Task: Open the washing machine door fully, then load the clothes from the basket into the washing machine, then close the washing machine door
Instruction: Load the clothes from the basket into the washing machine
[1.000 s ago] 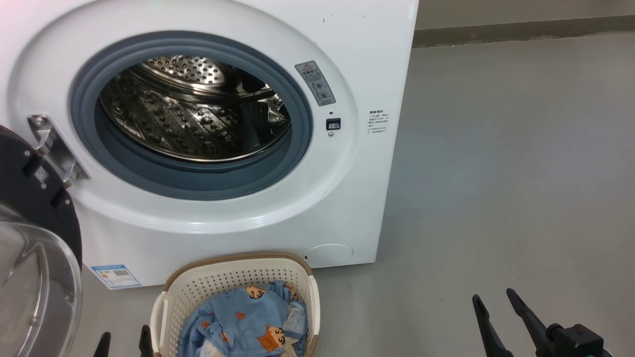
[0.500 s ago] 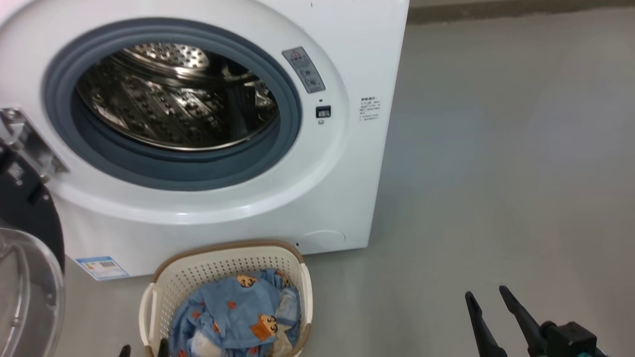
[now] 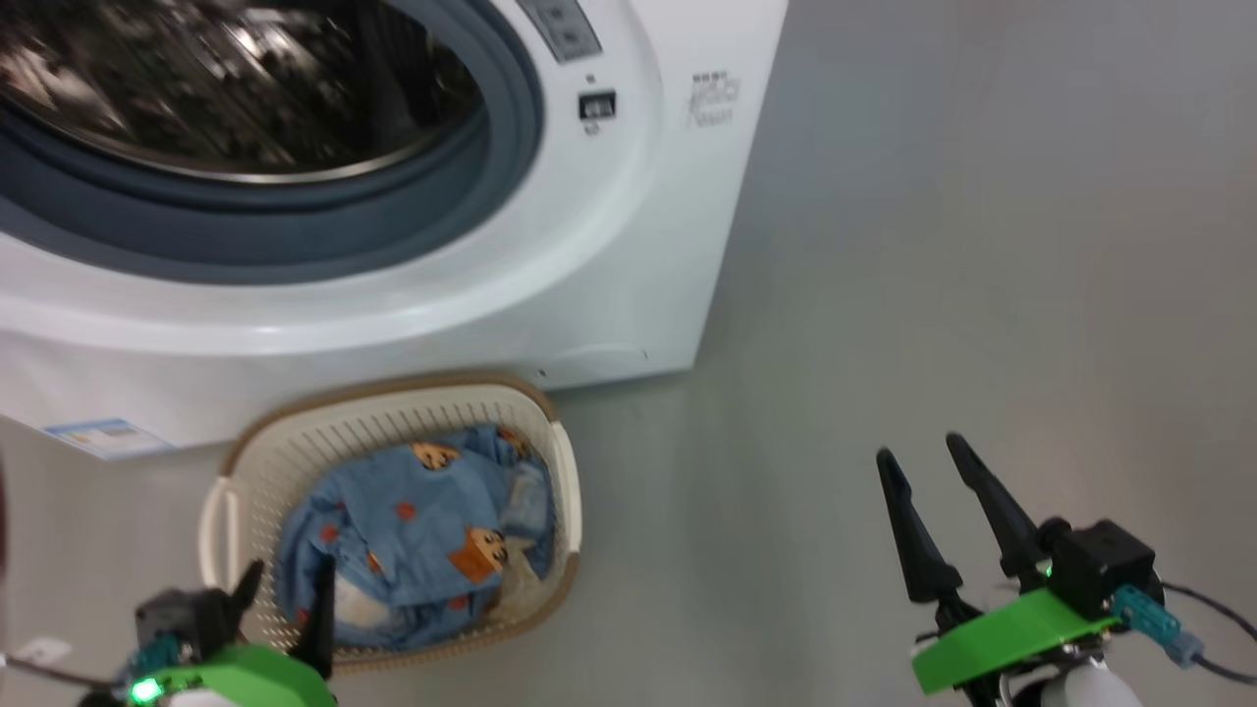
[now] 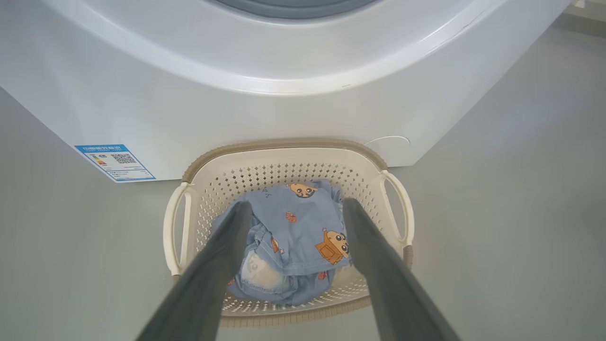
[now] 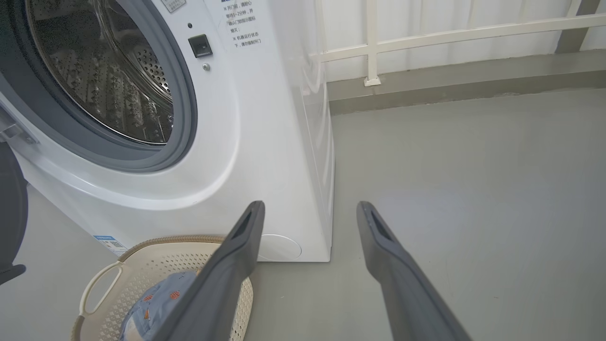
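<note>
Twice found long dark fingers spread wide with nothing between them: on the left gripper (image 3: pixel 290 574) and on the right gripper (image 3: pixel 918 447).

Located the basket (image 3: pixel 393 393) on the grey floor (image 3: pixel 933 245), just in front of the washing machine (image 3: pixel 628 245), right by its foot and below its round opening. Located the clothes (image 3: pixel 422 520) heaped inside that basket: light blue, printed with orange-brown cartoon faces, crumpled, with a pale patch showing low in the pile.

Found the left gripper in front of the washing machine too, over the side of the basket farthest from the machine, with the clothes framed between the fingers in the left wrist view. Could not tell whether a fingertip touched the rim.

Found the right gripper well out to the right of the washing machine's front corner, over bare floor, clear of the basket.

Saw the perforated steel drum (image 5: pixel 104 85) through the uncovered opening, ringed by the grey gasket (image 3: pixel 295 236). Caught only a dark edge of the washing machine door (image 5: pixel 12 203), left of that opening and swung away from it. Noted a blue sticker (image 4: pixel 115 162) low on the machine's front, left of the basket.
</note>
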You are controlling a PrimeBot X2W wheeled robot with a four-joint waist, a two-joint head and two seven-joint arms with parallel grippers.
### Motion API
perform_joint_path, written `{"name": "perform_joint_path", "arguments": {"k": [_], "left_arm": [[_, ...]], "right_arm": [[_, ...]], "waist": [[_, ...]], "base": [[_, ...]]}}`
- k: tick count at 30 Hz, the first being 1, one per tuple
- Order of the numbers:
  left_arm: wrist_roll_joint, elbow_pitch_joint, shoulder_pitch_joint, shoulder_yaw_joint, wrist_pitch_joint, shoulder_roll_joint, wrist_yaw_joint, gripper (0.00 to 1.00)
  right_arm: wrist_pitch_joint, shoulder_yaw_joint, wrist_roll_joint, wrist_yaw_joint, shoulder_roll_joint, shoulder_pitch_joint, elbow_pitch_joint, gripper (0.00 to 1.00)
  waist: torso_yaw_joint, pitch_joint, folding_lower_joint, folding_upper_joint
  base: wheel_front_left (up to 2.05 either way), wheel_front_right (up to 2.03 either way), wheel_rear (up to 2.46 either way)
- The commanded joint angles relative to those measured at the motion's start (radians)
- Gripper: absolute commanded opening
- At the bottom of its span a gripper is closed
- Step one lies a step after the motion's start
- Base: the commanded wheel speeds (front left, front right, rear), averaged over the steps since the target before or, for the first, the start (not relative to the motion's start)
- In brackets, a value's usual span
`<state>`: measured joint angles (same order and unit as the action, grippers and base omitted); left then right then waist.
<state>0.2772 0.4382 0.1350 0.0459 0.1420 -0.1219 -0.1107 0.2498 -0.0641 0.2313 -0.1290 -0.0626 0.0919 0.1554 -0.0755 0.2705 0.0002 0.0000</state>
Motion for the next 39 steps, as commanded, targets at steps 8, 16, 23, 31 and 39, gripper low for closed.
{"name": "perform_joint_path", "arguments": {"k": [8, 16, 23, 31, 39], "left_arm": [[-0.014, 0.144, 0.182, -0.02, -0.024, -0.081, -0.004, 1.0], [0.003, 0.334, 0.316, -0.027, -0.023, -0.123, -0.008, 1.0], [0.011, 0.47, 0.428, -0.034, -0.008, -0.165, -0.009, 1.0], [0.003, 0.588, 0.567, -0.015, -0.018, -0.201, -0.008, 1.0], [-0.001, 0.687, 0.66, 0.008, -0.03, -0.223, -0.01, 1.0]], "right_arm": [[0.012, -0.056, 0.007, -0.002, 0.011, 0.093, -0.029, 1.0], [0.012, -0.079, 0.028, -0.002, 0.012, 0.146, -0.039, 1.0], [0.012, -0.079, 0.03, -0.002, 0.012, 0.171, -0.063, 1.0], [0.012, -0.073, 0.024, -0.002, 0.012, 0.198, -0.085, 1.0], [0.012, -0.07, 0.026, -0.002, 0.012, 0.211, -0.104, 1.0]], "waist": [[-0.106, 0.235, -0.0002, 0.0], [-0.147, 0.326, -0.0002, 0.0], [-0.163, 0.412, -0.0002, 0.0], [-0.16, 0.522, -0.0002, 0.0], [-0.161, 0.58, -0.0002, 0.0]], "base": [[0.0, 0.0, 0.0], [0.0, 0.0, 0.0], [0.0, 0.0, 0.0], [0.0, 0.0, 0.0], [0.0, 0.0, 0.0]]}}
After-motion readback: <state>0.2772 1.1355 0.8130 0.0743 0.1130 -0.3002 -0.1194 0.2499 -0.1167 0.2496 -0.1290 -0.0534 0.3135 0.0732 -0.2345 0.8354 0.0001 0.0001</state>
